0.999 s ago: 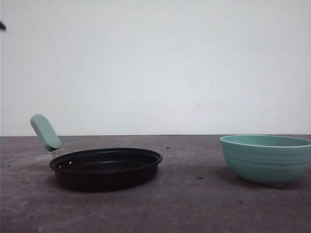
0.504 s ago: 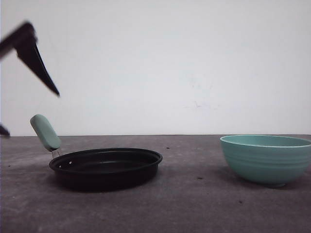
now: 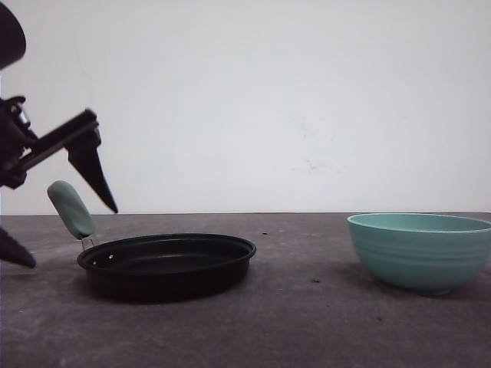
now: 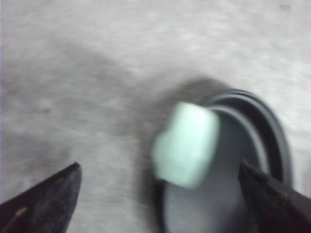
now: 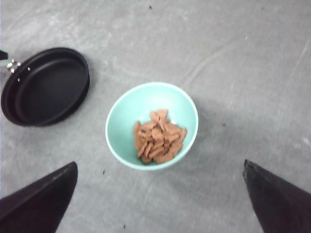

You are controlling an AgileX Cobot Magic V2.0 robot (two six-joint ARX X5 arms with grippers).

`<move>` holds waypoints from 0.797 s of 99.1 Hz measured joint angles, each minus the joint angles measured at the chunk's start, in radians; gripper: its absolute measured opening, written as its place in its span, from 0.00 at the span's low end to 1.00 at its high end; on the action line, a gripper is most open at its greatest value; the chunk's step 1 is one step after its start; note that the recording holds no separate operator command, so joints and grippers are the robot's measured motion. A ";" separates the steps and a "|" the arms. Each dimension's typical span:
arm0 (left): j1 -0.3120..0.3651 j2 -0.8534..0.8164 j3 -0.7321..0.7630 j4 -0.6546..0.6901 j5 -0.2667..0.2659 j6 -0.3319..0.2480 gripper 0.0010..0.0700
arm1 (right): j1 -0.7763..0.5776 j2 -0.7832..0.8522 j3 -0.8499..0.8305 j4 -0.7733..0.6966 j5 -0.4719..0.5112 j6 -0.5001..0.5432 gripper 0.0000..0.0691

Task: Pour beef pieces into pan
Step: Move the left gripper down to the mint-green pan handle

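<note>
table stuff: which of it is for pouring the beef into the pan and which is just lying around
For the job:
- beef pieces, piled in the teal bowl
- pan, nothing in it yet
- left gripper, open by the pan's green handle
- right gripper, open above the bowl

Just lying about:
- no loose objects, just a few dark specks on the table

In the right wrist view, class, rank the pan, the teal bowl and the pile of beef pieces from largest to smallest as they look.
1. The pan and the teal bowl look about alike across; no clear order between them.
2. The beef pieces, a small pile inside the bowl, clearly smallest.
</note>
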 joint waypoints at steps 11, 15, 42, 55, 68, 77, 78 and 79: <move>0.000 0.024 0.000 0.005 -0.005 -0.012 0.90 | 0.000 -0.042 -0.008 -0.005 0.000 0.000 0.89; 0.000 0.029 0.000 0.013 -0.005 -0.014 0.90 | 0.000 -0.056 -0.008 -0.003 0.000 0.000 0.85; -0.007 0.031 0.000 0.084 -0.026 -0.035 0.90 | 0.000 -0.096 -0.008 0.016 0.001 0.000 0.77; -0.010 0.031 0.000 0.122 -0.027 -0.047 0.78 | 0.000 -0.095 -0.008 0.016 0.001 0.000 0.77; -0.010 0.031 0.000 0.120 -0.027 -0.064 0.67 | 0.000 -0.095 -0.008 0.018 0.003 0.000 0.77; -0.011 0.034 0.000 0.121 -0.027 -0.067 0.66 | 0.000 -0.095 -0.008 0.018 0.008 0.000 0.77; -0.011 0.035 0.000 0.121 -0.027 -0.067 0.66 | 0.000 -0.095 -0.008 0.018 0.009 0.000 0.77; -0.012 0.037 0.000 0.121 -0.027 -0.067 0.66 | 0.000 -0.095 -0.008 0.018 0.010 0.000 0.77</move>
